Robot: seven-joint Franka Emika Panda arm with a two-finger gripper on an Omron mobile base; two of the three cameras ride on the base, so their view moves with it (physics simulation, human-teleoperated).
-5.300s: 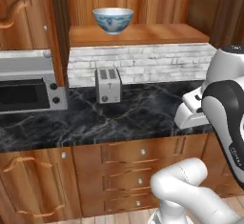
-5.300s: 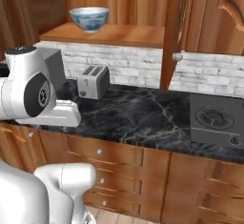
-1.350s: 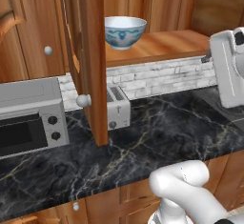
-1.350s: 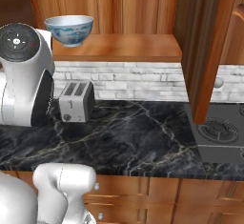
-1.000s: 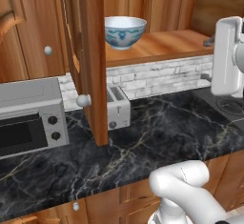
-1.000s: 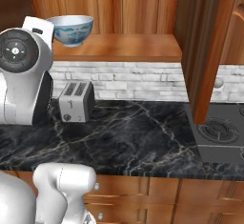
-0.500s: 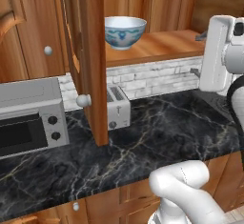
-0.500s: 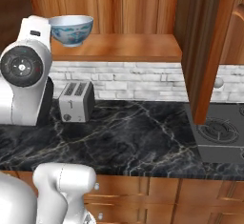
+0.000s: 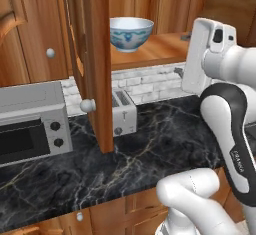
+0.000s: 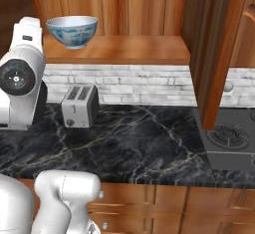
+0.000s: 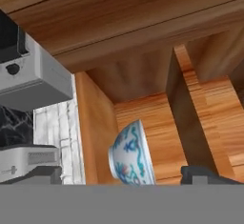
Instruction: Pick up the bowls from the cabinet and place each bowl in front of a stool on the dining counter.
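A white bowl with a blue floral pattern [image 9: 131,33] [image 10: 72,30] stands upright on the plank shelf of the reddish-brown cabinet [image 9: 165,49] [image 10: 119,49]. The cabinet's tall door [image 9: 95,54] hangs open, edge-on, with its silver knob [image 9: 87,105] pointing left. My gripper [image 9: 181,54] is raised to shelf height, to the right of the bowl and apart from it. The hand view is rolled sideways; in it the bowl [image 11: 131,156] lies ahead of my gripper [image 11: 124,176], whose fingertips [image 11: 206,175] stand wide apart and open, holding nothing. The stools and the dining counter are out of view.
A silver toaster [image 9: 122,113] [image 10: 79,106] and a microwave [image 9: 30,124] stand on the black marble counter [image 9: 150,154] below the shelf, against white brick. A stove burner [image 10: 229,138] sits at the right. A second open door [image 10: 216,49] hangs right of the shelf.
Over the last second my hand has moved left along the shelf, closer to the bowl. The bowl and the door have not moved. My gripper stays open.
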